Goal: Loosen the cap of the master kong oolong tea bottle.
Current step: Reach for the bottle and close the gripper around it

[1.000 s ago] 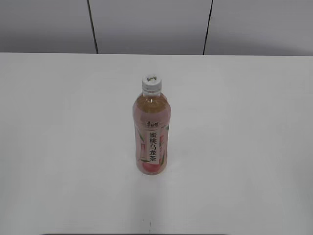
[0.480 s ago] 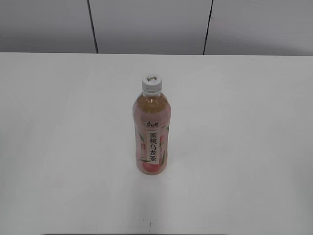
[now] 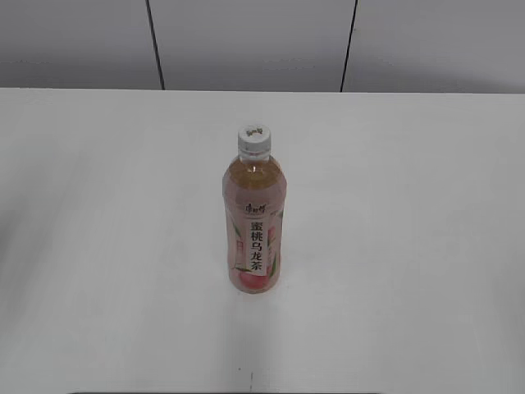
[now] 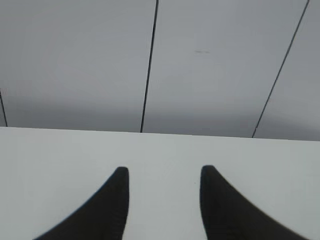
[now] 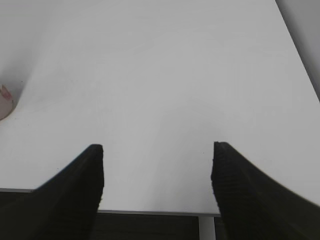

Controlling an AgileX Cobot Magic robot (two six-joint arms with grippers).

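Observation:
The master kong oolong tea bottle (image 3: 253,222) stands upright in the middle of the white table (image 3: 410,205), its pink peach label facing the exterior view. The white cap (image 3: 253,139) sits on its neck. Neither gripper shows in the exterior view. My left gripper (image 4: 162,172) is open and empty over bare table, facing the grey wall; the bottle is out of its view. My right gripper (image 5: 157,150) is open and empty above the table's near edge. A sliver of the bottle's pink base (image 5: 5,102) shows at the far left of the right wrist view.
A grey panelled wall (image 3: 246,41) with dark seams stands behind the table's far edge. The table's front edge (image 5: 150,212) lies just under my right gripper, and its right edge runs along the top right of that view.

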